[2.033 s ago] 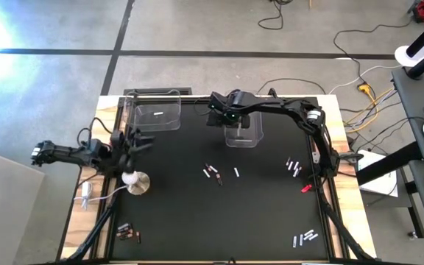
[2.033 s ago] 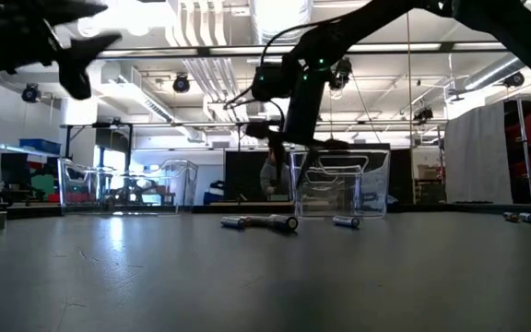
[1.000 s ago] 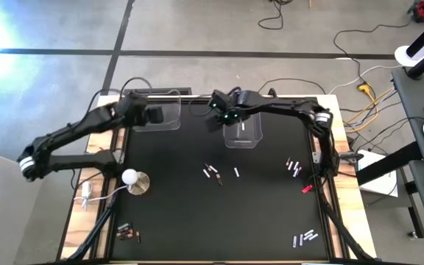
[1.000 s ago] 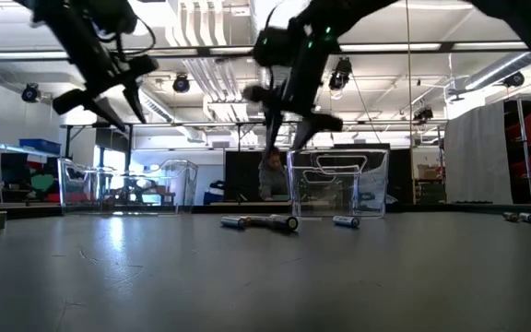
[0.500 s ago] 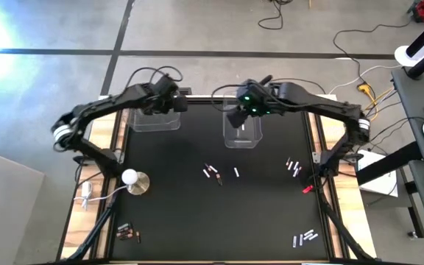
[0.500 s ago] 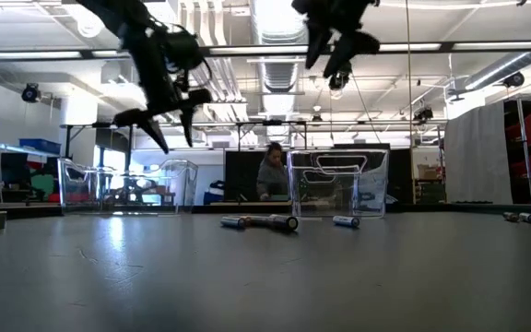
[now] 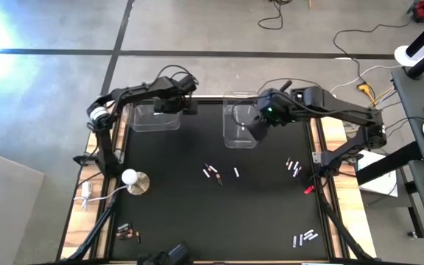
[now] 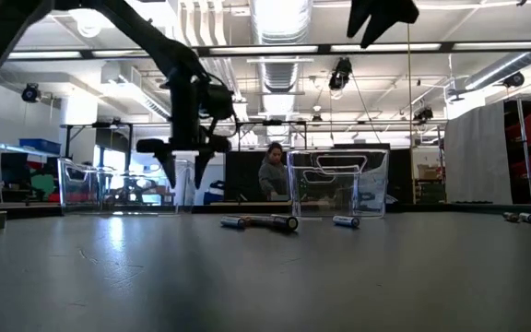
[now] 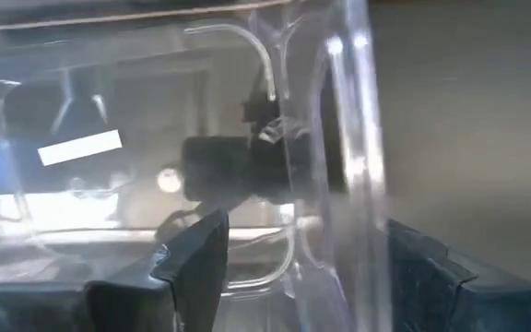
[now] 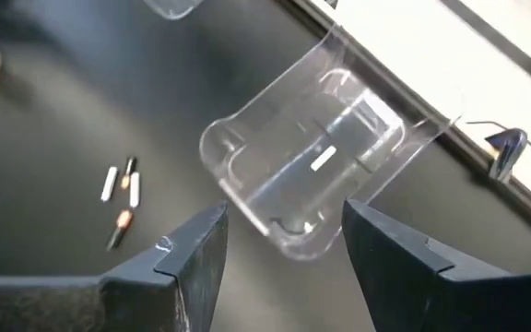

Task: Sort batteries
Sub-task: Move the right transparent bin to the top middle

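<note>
Two clear bins stand at the table's far side, the left bin (image 7: 155, 116) and the right bin (image 7: 240, 131); each has a white label on its floor. Loose batteries lie on the black mat at the centre (image 7: 213, 174), the right (image 7: 294, 166), the near right (image 7: 305, 237) and the near left (image 7: 127, 233). My left gripper (image 7: 185, 105) (image 8: 182, 173) points down, open, one finger on each side of the left bin's right wall (image 9: 339, 184). My right gripper (image 10: 289, 254) hangs open high above the right bin.
A white knob on a round base (image 7: 132, 179) stands at the mat's left side. A small red object (image 7: 305, 188) lies at the right. The mat between the battery groups is bare. A person (image 8: 271, 175) shows in the room behind the table.
My left gripper has swung toward the table's right along the far edge, tipped to point down and sunk to the left bin's right wall. My right gripper has risen away from the right bin and drifted toward the table's right edge. Bins and batteries have stayed put.
</note>
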Motion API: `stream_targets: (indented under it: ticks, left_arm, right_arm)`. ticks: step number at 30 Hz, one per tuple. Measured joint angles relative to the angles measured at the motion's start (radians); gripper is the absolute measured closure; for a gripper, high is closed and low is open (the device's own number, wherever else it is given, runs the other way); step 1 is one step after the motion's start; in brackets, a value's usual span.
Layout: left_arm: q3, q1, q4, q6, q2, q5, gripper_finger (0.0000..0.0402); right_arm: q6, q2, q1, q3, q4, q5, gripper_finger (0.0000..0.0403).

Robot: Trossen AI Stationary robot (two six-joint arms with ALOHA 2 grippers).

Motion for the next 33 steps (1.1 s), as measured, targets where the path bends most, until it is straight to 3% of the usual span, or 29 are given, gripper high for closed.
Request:
stream_targets:
  ticks: [5,12,21,31,33]
  left_arm:
    - [0.005,-0.001,-0.011,0.018,0.045,0.008,0.0241]
    - [0.005,-0.020,-0.005,0.090,0.039,0.060,0.0387]
    - [0.093,-0.149,-0.149,0.333,-0.114,0.086,0.0400]
    - [0.124,-0.500,-0.273,0.961,-0.282,0.092,0.0401]
    - [0.114,-0.529,-0.281,1.002,-0.283,0.092,0.0401]
  right_arm:
    - [0.004,-0.022,0.065,-0.001,-0.002,0.000,0.0195]
    - [-0.078,-0.032,0.090,-0.003,-0.041,0.034,0.0202]
    - [-0.122,-0.094,0.090,-0.006,-0.183,0.108,0.0204]
    - [-0.054,-0.177,0.090,-0.036,-0.172,0.187,0.0204]
    - [-0.045,-0.190,0.090,-0.053,-0.170,0.189,0.0207]
